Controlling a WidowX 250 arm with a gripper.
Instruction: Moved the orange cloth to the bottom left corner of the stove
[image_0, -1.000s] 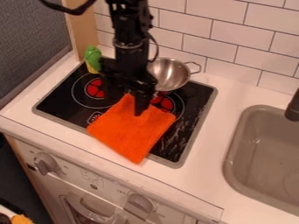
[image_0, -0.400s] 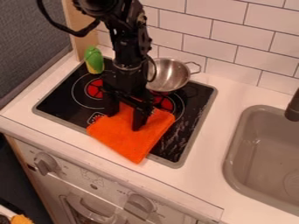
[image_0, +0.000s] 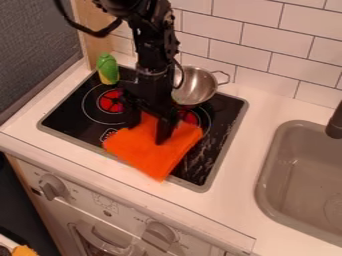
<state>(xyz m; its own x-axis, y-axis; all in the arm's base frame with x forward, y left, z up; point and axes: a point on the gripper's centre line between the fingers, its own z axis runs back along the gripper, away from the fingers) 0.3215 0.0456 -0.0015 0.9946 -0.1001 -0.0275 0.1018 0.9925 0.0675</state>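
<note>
My gripper (image_0: 147, 133), fingers apart, stood over the back part of the orange cloth (image_0: 152, 156). From beneath me it spread toward the front of the stove (image_0: 67, 112), the goal corner lying off to the view's left.

Arm (image_0: 155, 47) enters at 11 o'clock, hangs toward 6. Gripper (image_0: 147, 133) points down, toward 6 o'clock; fingers (image_0: 163, 131) parted, one at the other's 10 o'clock.

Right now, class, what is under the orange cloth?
The orange cloth lies over part of the black stove, including some of its front rim. A red burner shows past the cloth's far edge; anything small beneath is hidden.
</note>
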